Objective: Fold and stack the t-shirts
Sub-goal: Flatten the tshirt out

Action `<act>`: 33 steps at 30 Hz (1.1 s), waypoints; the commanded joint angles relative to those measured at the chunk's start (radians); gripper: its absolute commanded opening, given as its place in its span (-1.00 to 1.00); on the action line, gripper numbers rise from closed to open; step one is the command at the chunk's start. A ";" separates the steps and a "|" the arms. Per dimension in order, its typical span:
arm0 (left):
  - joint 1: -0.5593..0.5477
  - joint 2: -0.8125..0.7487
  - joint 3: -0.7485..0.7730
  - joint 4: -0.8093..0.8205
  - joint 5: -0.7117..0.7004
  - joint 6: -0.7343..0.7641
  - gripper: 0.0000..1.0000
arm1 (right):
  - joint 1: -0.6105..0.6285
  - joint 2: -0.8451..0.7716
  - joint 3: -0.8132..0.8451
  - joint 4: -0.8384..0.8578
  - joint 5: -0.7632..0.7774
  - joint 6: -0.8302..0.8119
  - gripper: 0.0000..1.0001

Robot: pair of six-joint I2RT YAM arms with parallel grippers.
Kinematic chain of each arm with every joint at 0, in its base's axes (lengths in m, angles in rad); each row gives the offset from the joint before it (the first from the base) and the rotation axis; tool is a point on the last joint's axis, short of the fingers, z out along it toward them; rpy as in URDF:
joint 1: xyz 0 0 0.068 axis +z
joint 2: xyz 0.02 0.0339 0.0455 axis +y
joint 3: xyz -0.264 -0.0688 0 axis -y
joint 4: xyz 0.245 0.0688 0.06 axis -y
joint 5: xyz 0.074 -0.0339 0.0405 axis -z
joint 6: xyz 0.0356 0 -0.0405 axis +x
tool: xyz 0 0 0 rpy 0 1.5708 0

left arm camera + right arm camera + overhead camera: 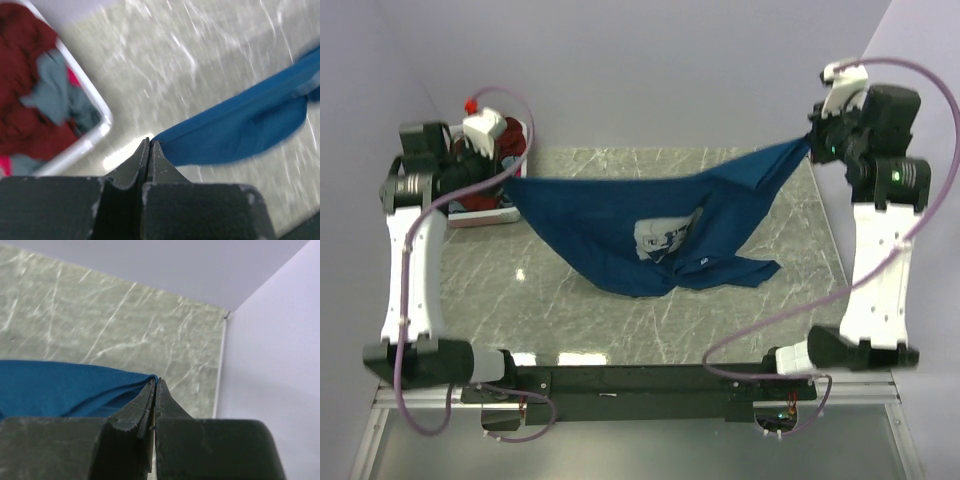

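Observation:
A deep blue t-shirt (640, 225) with a white print hangs stretched between my two grippers above the marble table, its lower part sagging onto the tabletop. My left gripper (508, 182) is shut on its left corner, also seen in the left wrist view (149, 142) with the blue cloth (240, 132) running off to the right. My right gripper (810, 140) is shut on the right corner, raised high; in the right wrist view (156, 382) the blue cloth (60, 387) pulls away to the left. A maroon t-shirt (20, 75) and a grey-blue one (50, 92) lie in the basket.
A white plastic basket (480, 212) with more shirts stands at the table's back left, its rim (95, 135) just left of my left gripper. A wall (270, 355) stands close to the right of the table edge. The marble table (520, 290) spreads below.

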 commanded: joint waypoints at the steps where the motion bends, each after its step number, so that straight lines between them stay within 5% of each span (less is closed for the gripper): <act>1: 0.002 0.134 0.214 0.099 -0.033 -0.097 -0.99 | -0.010 0.173 0.209 0.095 0.090 0.018 -1.00; 6: -0.034 0.349 0.405 0.265 -0.105 -0.203 -0.99 | -0.010 0.353 0.425 0.189 0.167 0.057 -1.00; 13: -0.122 0.713 0.910 0.610 -0.331 -0.399 -0.99 | -0.008 0.444 0.483 0.682 0.371 0.113 -1.00; 19: -0.131 0.646 0.816 1.184 -0.472 -0.490 -0.99 | -0.022 0.381 0.470 1.068 0.451 0.137 -1.00; 23: -0.129 0.629 0.868 1.230 -0.500 -0.456 -0.99 | -0.037 0.367 0.474 1.202 0.446 0.131 -1.00; 27: -0.129 0.499 0.528 1.236 -0.356 -0.370 -0.99 | -0.047 0.326 0.363 1.149 0.324 0.133 -1.00; 33: -0.131 0.259 -0.132 1.109 -0.158 -0.130 -0.99 | -0.047 0.105 -0.260 1.075 0.034 -0.073 -1.00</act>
